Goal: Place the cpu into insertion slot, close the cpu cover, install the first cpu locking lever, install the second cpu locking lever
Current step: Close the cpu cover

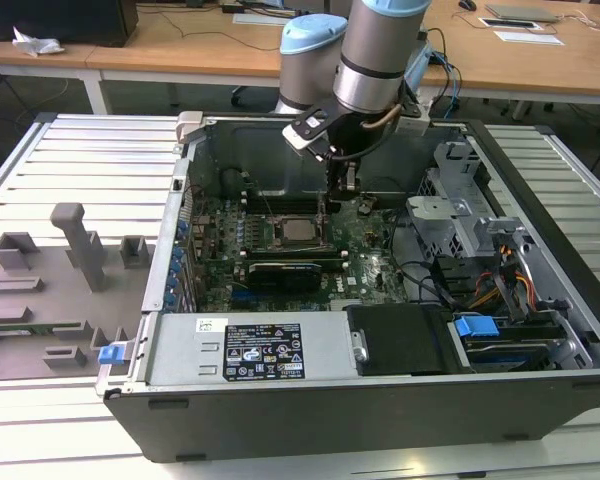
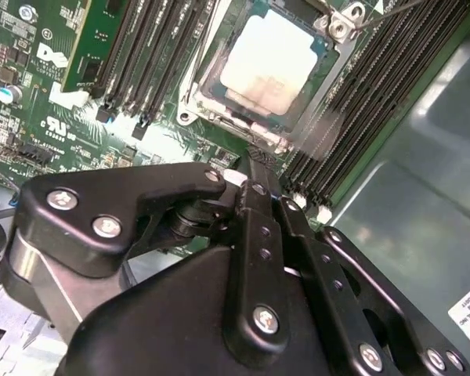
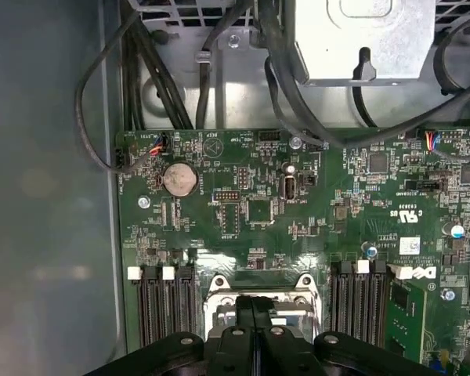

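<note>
Step 3 is in hand, I judge: the cpu (image 2: pixel 272 59) sits in the slot (image 2: pixel 247 129) with the cover (image 2: pixel 194 74) seemingly down around it, and my gripper (image 2: pixel 251 174), pinched fully shut on nothing, hangs just beside the slot, so the 1st lever (image 2: pixel 384 13) calls for a careful hook and press.

It looks like a robotics lab or workshop. An open computer case (image 1: pixel 380 420) sits on a slatted metal bench (image 1: pixel 90 170); wooden desks (image 1: pixel 180 50) with cables stand behind
</note>
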Robot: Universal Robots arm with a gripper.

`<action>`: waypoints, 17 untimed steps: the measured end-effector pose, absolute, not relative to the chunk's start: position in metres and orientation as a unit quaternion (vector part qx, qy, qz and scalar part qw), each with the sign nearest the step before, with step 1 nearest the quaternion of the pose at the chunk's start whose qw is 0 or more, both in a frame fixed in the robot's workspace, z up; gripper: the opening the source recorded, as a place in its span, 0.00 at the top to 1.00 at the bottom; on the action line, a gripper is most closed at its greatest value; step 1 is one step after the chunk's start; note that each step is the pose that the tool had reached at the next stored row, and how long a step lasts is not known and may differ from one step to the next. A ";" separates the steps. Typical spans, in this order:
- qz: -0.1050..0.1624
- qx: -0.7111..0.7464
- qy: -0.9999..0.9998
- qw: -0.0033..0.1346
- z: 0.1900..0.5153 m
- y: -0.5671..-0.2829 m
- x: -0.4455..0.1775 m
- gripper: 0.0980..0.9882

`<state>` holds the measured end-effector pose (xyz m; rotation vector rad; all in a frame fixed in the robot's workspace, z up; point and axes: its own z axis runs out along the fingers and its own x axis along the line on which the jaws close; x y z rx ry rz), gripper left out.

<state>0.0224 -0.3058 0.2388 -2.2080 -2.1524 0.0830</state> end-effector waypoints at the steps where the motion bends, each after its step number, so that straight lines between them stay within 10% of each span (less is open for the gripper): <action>1: 0.025 -0.716 -0.698 0.027 0.239 -0.305 0.021 0.99; 17: -0.005 -0.715 -0.699 -0.003 0.232 -0.309 -0.021 0.99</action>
